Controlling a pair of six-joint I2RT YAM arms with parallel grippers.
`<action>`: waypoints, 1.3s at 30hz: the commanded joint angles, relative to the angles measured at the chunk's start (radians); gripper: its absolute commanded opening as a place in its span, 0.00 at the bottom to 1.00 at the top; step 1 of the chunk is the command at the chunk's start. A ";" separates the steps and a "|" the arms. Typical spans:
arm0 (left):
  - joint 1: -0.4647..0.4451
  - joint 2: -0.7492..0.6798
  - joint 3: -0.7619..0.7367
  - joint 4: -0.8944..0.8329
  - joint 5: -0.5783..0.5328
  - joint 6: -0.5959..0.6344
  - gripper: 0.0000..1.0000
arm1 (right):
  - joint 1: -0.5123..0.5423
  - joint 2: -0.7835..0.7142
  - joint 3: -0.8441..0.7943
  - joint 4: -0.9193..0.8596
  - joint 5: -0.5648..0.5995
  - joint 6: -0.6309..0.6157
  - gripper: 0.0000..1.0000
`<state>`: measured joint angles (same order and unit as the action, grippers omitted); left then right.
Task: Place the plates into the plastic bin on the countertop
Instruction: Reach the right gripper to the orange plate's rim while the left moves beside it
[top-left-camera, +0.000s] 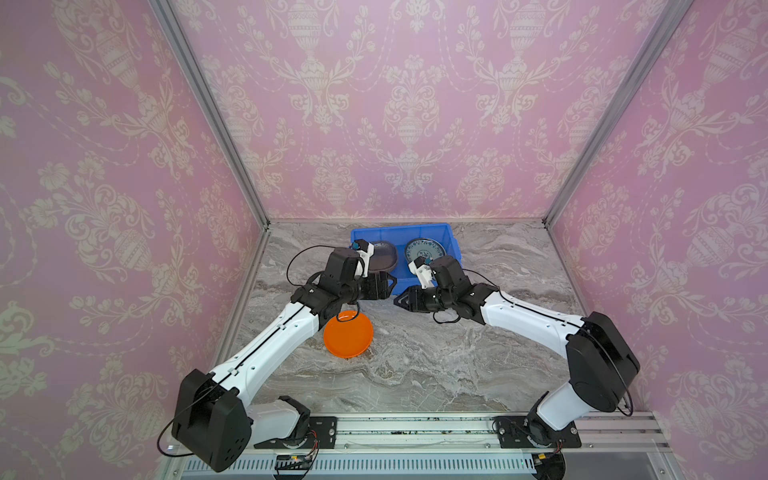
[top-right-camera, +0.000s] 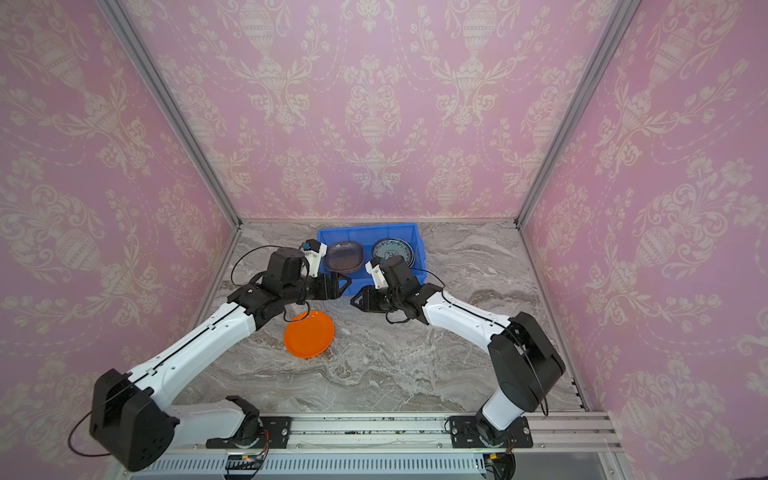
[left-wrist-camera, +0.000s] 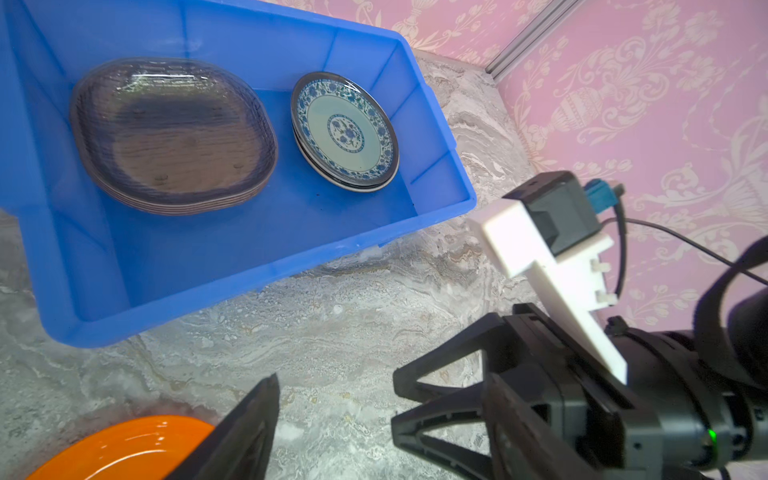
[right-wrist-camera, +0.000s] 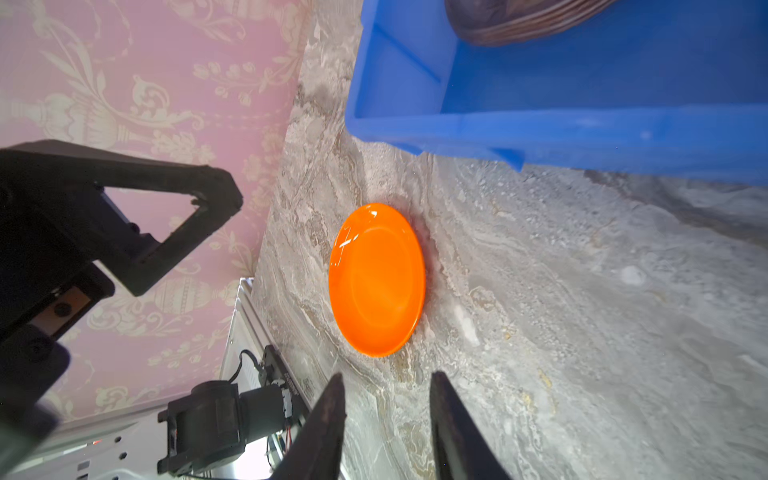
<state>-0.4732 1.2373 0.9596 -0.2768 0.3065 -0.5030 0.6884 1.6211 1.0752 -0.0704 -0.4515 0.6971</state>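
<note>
The blue plastic bin (top-left-camera: 401, 227) (top-right-camera: 368, 226) stands at the back of the countertop (top-left-camera: 436, 365). In it, a stack of brownish-grey glass plates (left-wrist-camera: 174, 137) (top-left-camera: 382, 254) lies beside stacked teal-white floral plates (left-wrist-camera: 345, 133) (top-left-camera: 424, 249). One orange plate (top-left-camera: 348, 334) (top-right-camera: 309, 334) (right-wrist-camera: 376, 278) lies flat on the countertop, partly under my left forearm. My left gripper (top-left-camera: 390, 284) (left-wrist-camera: 382, 386) is open and empty just in front of the bin's near wall. My right gripper (top-left-camera: 399, 301) (right-wrist-camera: 388, 378) faces it tip to tip, jaws apart with nothing between them.
Pink patterned walls (top-left-camera: 124, 208) with aluminium posts (top-left-camera: 232, 145) close in three sides. An aluminium rail (top-left-camera: 415, 428) carrying both arm bases runs along the front. A black cable loop (top-left-camera: 347, 316) from my left wrist hangs over the orange plate's far edge.
</note>
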 joint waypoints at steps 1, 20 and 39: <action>0.014 -0.034 -0.110 0.084 0.091 -0.089 0.79 | 0.026 0.061 0.042 -0.059 -0.059 -0.030 0.41; 0.078 -0.363 -0.440 0.166 0.043 -0.274 0.80 | 0.045 0.389 0.272 -0.161 -0.214 -0.062 0.39; 0.277 -0.501 -0.565 0.281 0.133 -0.381 0.81 | 0.075 0.522 0.359 -0.204 -0.233 -0.062 0.38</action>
<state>-0.2070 0.7376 0.4046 -0.0216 0.4175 -0.8673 0.7616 2.1223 1.4040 -0.2466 -0.6834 0.6506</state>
